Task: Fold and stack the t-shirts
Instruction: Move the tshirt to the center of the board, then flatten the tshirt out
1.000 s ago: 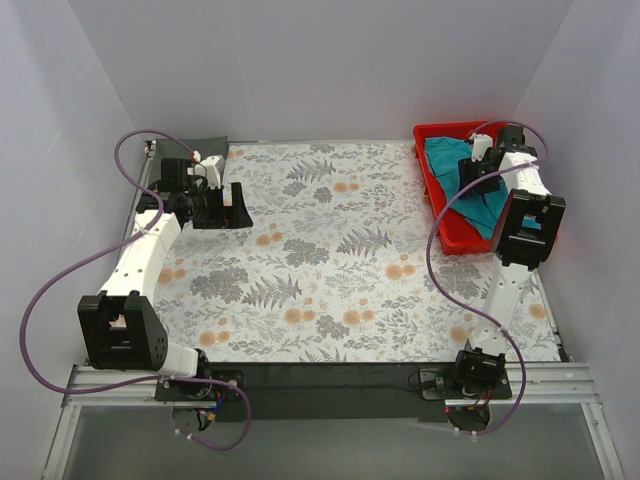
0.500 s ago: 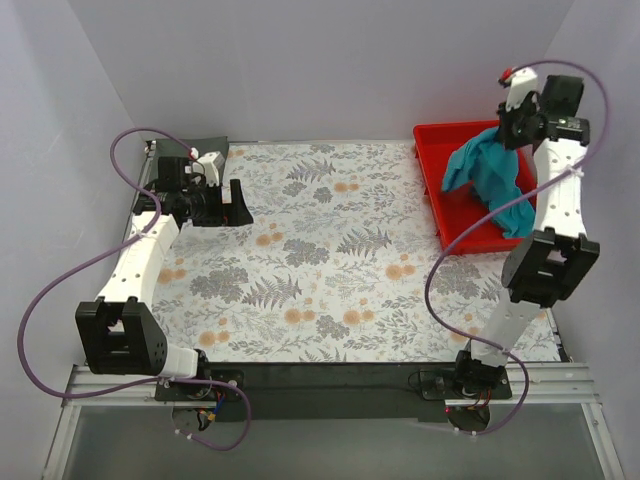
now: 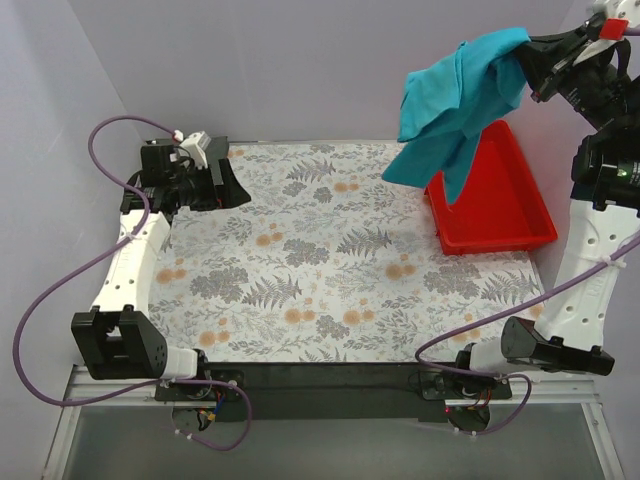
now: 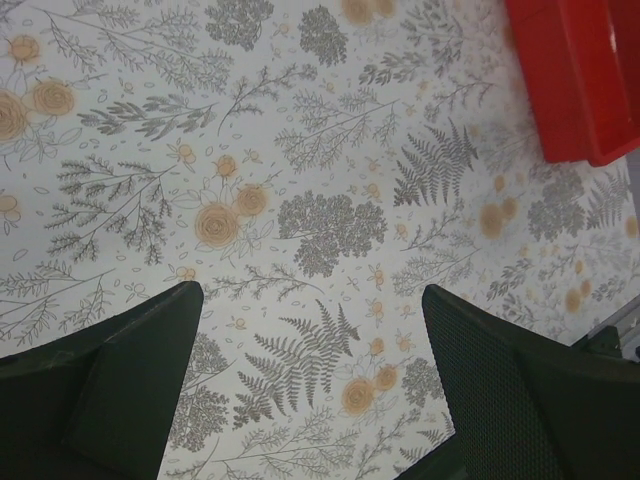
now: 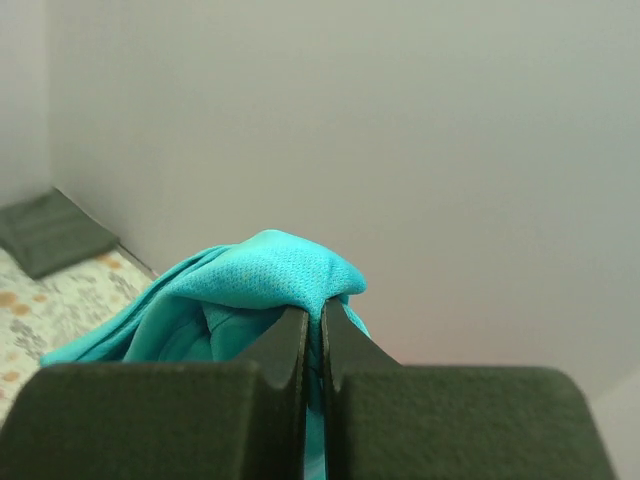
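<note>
The right tool [image 3: 527,58] is clamping the soft teal cloth t-shirt [image 3: 455,105], dangling it at two o'clock above the red plastic tray [image 3: 500,205]. At ten o'clock, the left tool [image 4: 312,300] is gaping wide, empty.

Two t-shirts: one teal t-shirt [image 3: 455,100], up in the air above the far right corner of the table; one dark grey t-shirt [image 5: 50,232], flat at the far left corner. One red tray [image 3: 500,215] along the right edge. One floral table cloth [image 3: 330,260]. Two arms: left arm [image 3: 135,260], right arm [image 3: 600,250]. Two grippers: left gripper [image 4: 310,295], right gripper [image 5: 315,318]. Two purple cables [image 3: 16,340], one per arm.
</note>
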{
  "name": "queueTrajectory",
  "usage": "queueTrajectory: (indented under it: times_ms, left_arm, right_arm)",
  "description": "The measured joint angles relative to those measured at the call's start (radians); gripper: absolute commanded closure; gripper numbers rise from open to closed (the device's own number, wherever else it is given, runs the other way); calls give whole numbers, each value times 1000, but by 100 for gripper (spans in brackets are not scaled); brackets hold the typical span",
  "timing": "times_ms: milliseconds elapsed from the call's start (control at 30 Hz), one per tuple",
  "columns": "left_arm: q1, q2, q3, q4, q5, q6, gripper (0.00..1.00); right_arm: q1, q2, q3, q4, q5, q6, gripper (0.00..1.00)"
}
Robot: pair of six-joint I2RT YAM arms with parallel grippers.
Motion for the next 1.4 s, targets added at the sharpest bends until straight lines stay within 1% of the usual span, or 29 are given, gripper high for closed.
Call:
queueTrajectory:
  times_ms: [67, 200, 267, 333, 367, 400, 433, 467, 500, 533, 600, 667, 700, 767, 800, 867, 933, 967, 1067, 1167, 1333, 1367, 1400]
  left_arm:
    - [31, 0, 18, 11, 28, -18, 8]
    - [103, 0, 44, 21, 92, -53, 8]
    - [133, 0, 54, 22, 129, -61, 8]
    - [149, 0, 61, 21, 159, -58, 8]
    - [151, 0, 62, 21, 175, -52, 8]
    - [151, 0, 62, 18, 190, -45, 8]
    - [151, 0, 62, 13, 201, -39, 8]
    - [151, 0, 62, 4, 217, -28, 8]
    - [151, 0, 62, -5, 229, -19, 8]
    - [150, 0, 62, -16, 244, -2, 8]
    - [150, 0, 62, -46, 270, 36, 8]
    - [150, 0, 58, -89, 316, 113, 8]
    - [150, -2, 51, -105, 335, 147, 9]
    - [142, -11, 15, -147, 373, 239, 9]
    - [129, -17, -10, -160, 380, 278, 11]
    - [75, -26, -69, -188, 378, 349, 13]
    - [-22, -27, -126, -204, 362, 409, 16]
    - [-67, -27, -150, -201, 351, 426, 18]
    - [-220, -25, -232, -192, 287, 455, 19]
    - [-326, -10, -293, -143, 201, 433, 19]
    - [-433, 31, -364, -31, 22, 364, 19]
    - [-444, 49, -366, -12, -4, 352, 20]
    - [-450, 71, -367, 6, -24, 340, 20]
  right_arm:
    - [20, -16, -5, 98, -58, 79, 99]
    - [95, -32, -28, 210, -124, 166, 99]
    - [149, -55, -90, 238, -142, 186, 99]
    - [213, -93, -204, 245, -154, 196, 99]
    - [248, -118, -278, 243, -154, 198, 91]
    - [291, -145, -368, 229, -149, 196, 50]
    - [348, -162, -450, 209, -141, 196, 31]
    - [407, -170, -532, 194, -132, 188, 8]
    - [444, -171, -592, 179, -124, 180, 2]
    - [484, -163, -659, 150, -126, 170, 2]
    - [520, -129, -747, 93, -116, 153, 2]
    - [520, -94, -817, 29, -68, 106, 2]
    - [518, -89, -849, 0, -36, 76, 4]
    - [510, -91, -900, -86, 17, 4, 5]
    - [508, -91, -917, -116, 40, -26, 8]
    - [508, -100, -969, -182, 97, -105, 13]
    - [508, -110, -1029, -231, 151, -169, 17]
    - [508, -117, -1062, -244, 172, -195, 19]
    - [508, -140, -1174, -302, 255, -263, 19]
    - [508, -146, -1246, -328, 332, -304, 19]
    - [508, -147, -1322, -339, 445, -346, 21]
    - [508, -146, -1329, -339, 459, -349, 22]
    - [508, -146, -1337, -335, 476, -353, 25]
